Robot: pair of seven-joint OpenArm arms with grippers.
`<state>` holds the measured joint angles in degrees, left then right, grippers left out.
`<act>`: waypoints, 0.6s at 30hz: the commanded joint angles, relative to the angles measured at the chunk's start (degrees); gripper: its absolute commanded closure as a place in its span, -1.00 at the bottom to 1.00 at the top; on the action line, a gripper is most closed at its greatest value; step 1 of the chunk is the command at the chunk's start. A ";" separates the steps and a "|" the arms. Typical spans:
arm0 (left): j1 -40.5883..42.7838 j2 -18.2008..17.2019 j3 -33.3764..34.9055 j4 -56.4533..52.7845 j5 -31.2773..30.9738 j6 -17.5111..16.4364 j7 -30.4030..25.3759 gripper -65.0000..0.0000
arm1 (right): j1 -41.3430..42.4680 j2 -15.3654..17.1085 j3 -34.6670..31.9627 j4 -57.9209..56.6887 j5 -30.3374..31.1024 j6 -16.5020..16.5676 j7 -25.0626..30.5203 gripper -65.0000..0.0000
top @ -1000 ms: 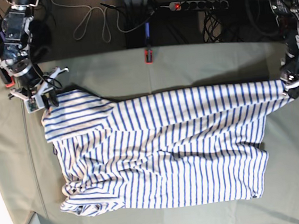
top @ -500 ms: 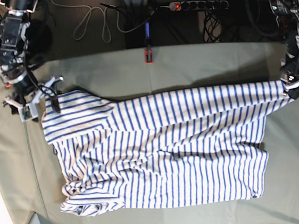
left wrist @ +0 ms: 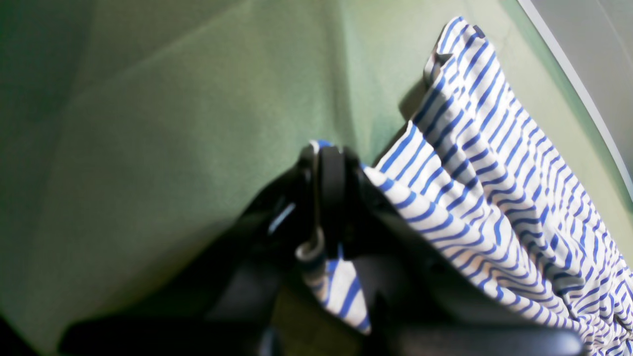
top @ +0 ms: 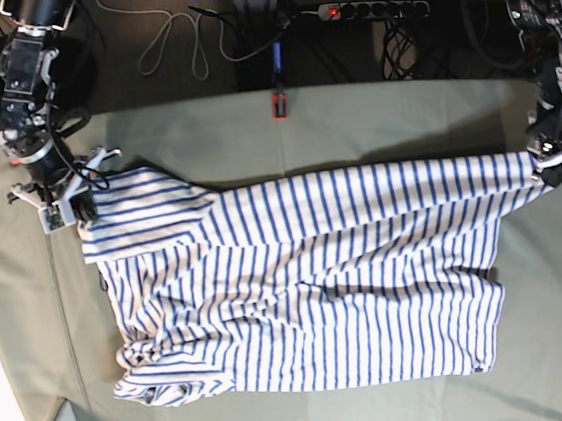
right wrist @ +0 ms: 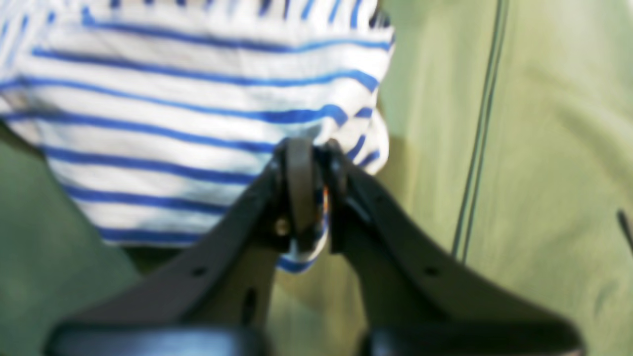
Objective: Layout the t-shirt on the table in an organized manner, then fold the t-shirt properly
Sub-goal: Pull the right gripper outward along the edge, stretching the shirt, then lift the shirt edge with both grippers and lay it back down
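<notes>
Striped t-shirt (top: 298, 279): partly on the tabletop (top: 352, 123), top edge held up.
Left hand (left wrist: 330, 198): clamped on a t-shirt corner.
Right hand (right wrist: 310, 198): pinching the t-shirt's opposite edge.

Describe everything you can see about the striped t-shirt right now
The t-shirt is soft white fabric with thin blue stripes, spread partly on the table with its top edge held up. Its lower left corner in the base view is bunched and wrinkled. The right end effector is shut on its upper left corner; the left end effector pinches the far right corner, drawing the top edge out.
</notes>
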<state>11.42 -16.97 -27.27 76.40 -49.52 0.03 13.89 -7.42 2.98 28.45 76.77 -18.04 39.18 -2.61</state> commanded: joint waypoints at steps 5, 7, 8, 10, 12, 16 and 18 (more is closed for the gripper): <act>-0.48 -0.92 -0.38 1.09 -0.29 -0.34 -1.45 0.99 | -0.01 0.14 0.26 3.71 1.47 0.82 -1.83 1.00; -0.39 -0.83 -0.38 2.32 -0.29 -0.34 -1.45 0.99 | -1.85 -0.13 0.26 7.14 3.32 0.82 -2.09 1.00; 0.05 -0.39 -0.38 3.12 -0.29 -0.34 -1.45 0.99 | -2.65 -0.21 0.26 8.90 4.46 0.82 -2.09 1.00; 0.84 0.31 -0.38 5.14 -0.29 -0.34 -1.45 0.99 | -4.32 -0.21 0.26 12.85 6.57 0.82 -2.09 1.00; 1.11 0.31 -0.38 7.07 -0.29 -0.34 -1.45 0.99 | -5.28 -0.48 0.26 16.11 7.71 0.82 -2.18 1.00; 1.28 0.93 -0.38 8.83 -0.20 -0.25 -1.45 0.99 | -6.25 -0.48 0.34 20.15 7.98 0.82 -4.11 1.00; 1.63 0.66 -0.38 8.39 -0.20 -0.25 -1.45 0.99 | -6.25 -0.48 0.70 21.21 7.98 0.82 -6.05 1.00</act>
<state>13.04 -15.27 -27.29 83.99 -49.54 0.23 13.54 -13.58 2.04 28.71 96.92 -10.85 39.18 -10.04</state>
